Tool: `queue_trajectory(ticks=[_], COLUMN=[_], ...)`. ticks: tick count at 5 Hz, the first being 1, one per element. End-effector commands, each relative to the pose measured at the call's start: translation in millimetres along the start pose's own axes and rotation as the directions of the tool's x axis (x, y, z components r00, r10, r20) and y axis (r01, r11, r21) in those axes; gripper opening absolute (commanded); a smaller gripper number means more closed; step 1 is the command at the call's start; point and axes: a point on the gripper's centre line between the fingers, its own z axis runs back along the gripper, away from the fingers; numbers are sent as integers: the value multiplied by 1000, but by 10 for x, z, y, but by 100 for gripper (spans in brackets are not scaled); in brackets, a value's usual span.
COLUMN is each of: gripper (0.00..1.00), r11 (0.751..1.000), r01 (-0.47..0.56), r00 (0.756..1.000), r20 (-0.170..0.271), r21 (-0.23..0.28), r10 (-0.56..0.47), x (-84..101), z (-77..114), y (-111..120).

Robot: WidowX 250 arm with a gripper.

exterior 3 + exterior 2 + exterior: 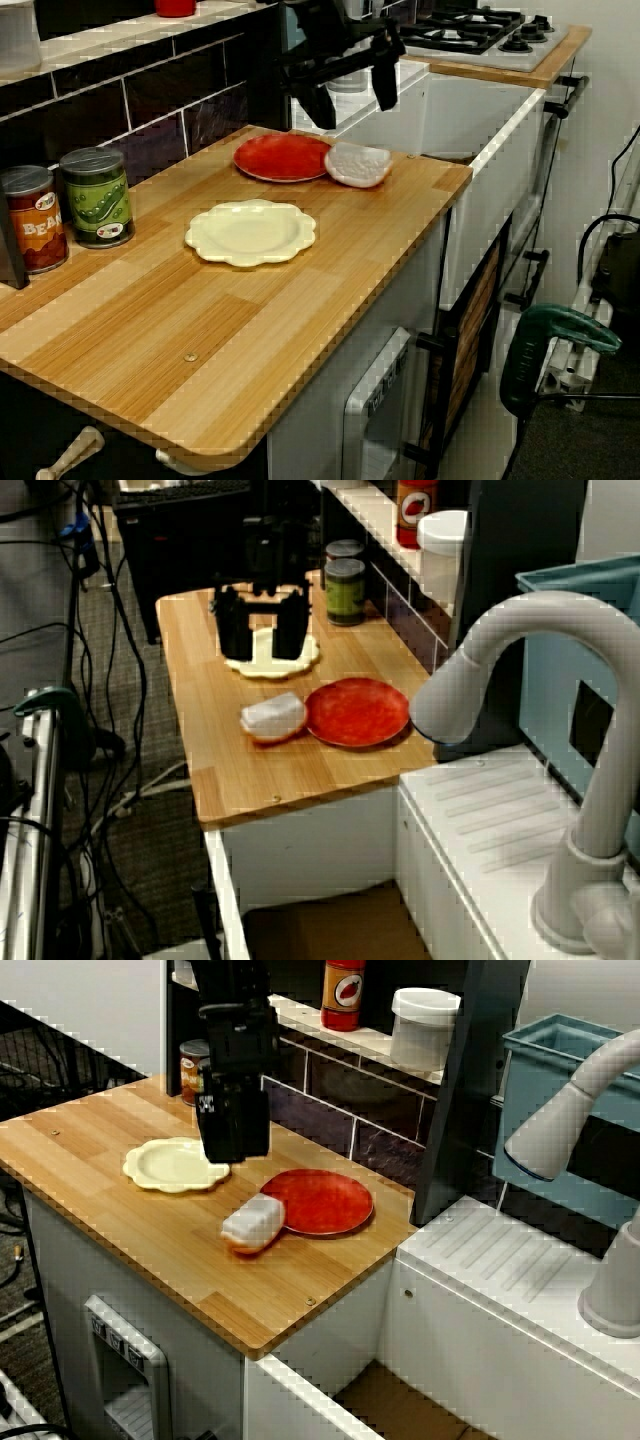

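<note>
My black gripper (235,1148) hangs open above the wooden counter (130,1125), with nothing between its fingers. Seen from the sink end, its two fingers (232,632) straddle the cream scalloped plate (262,666), partly hiding it. From the front it sits over that plate's (172,1165) right edge. A red plate (322,1202) lies further right. A white lump with an orange underside (253,1225) rests against the red plate's front rim. From the cans' end, the gripper (352,95) floats well above the red plate (280,158) and the white lump (357,164).
Two cans, green (97,197) and red (28,220), stand by the tiled back wall. A ketchup bottle (343,992) and a white tub (424,1025) sit on the ledge above. A grey faucet (500,680) and a white drainboard (500,1280) adjoin the counter's right end.
</note>
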Motion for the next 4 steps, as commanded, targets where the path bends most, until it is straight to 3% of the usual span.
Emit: queue_trajectory(ticks=[1,4], gripper=[100,100], r11=[994,993], r01=[-16,-38], r00=[1000,999], r20=[-9,-16], r21=[110,108], r10=[17,40], x=[-5,-27], z=[-167,-227], y=[-147,-50])
